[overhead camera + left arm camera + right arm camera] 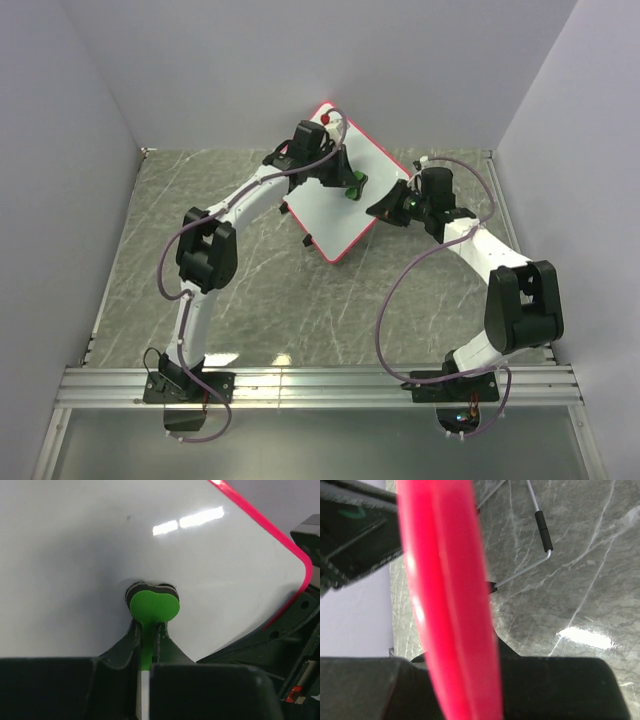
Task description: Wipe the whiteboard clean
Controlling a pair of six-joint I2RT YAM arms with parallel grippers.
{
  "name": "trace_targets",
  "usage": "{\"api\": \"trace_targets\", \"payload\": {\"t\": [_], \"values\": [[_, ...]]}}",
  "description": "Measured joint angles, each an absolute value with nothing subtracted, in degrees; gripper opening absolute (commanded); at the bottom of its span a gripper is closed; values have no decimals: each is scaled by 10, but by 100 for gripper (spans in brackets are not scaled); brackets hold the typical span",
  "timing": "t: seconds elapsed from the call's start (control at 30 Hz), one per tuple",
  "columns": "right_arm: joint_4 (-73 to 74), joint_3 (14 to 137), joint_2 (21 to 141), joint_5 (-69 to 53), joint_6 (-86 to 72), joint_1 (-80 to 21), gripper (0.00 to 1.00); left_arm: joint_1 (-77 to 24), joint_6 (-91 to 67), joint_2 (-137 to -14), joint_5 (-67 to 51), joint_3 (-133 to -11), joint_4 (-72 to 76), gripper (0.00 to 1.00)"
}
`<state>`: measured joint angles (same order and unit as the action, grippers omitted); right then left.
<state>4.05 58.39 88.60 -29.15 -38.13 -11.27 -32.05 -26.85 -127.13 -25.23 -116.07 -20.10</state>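
Note:
The whiteboard (pixel 338 222) has a red-pink rim and stands tilted at the back centre of the table. My left gripper (pixel 349 184) is shut on a small green eraser (pixel 154 608) and presses it flat against the board's white face (pixel 75 555). The face in view shows no blue scribble, only a tiny dark speck (pixel 128 517). My right gripper (pixel 388 210) is shut on the board's right edge. In the right wrist view the red rim (pixel 450 605) runs between the jaws, blurred and very close. The rim also shows in the left wrist view (pixel 280 536).
A thin wire leg with a black sleeve (pixel 543 530) reaches from the board onto the grey marble table (pixel 250 300). A small white and red part of my left arm's wrist shows over the board's far corner. Pale walls stand on three sides.

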Motion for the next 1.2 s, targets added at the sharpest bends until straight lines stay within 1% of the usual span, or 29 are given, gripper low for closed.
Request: {"api": "trace_targets", "payload": {"t": [0.17, 0.3, 0.4, 0.57, 0.67, 0.8, 1.0, 1.2], "values": [[30, 575, 882, -288, -378, -114, 0, -282, -282, -1301, -274, -1190, -241, 0], [27, 573, 882, -288, -377, -114, 0, -247, -281, -1318, -274, -1187, -259, 0], [28, 573, 882, -285, -377, -114, 0, -233, -277, -1311, -277, -1153, -252, 0], [27, 573, 882, -284, -371, -115, 0, -237, -263, -1261, -258, -1059, -222, 0], [26, 574, 883, -284, -368, -115, 0, -251, -255, -1247, -237, -1047, -229, 0], [27, 578, 887, -284, -365, -115, 0, -274, -251, -1244, -228, -1070, -262, 0], [27, 581, 891, -284, -363, -115, 0, -313, -254, -1260, -242, -1141, -300, 0], [28, 581, 891, -283, -361, -115, 0, -318, -271, -1296, -274, -1222, -323, 0]]}}
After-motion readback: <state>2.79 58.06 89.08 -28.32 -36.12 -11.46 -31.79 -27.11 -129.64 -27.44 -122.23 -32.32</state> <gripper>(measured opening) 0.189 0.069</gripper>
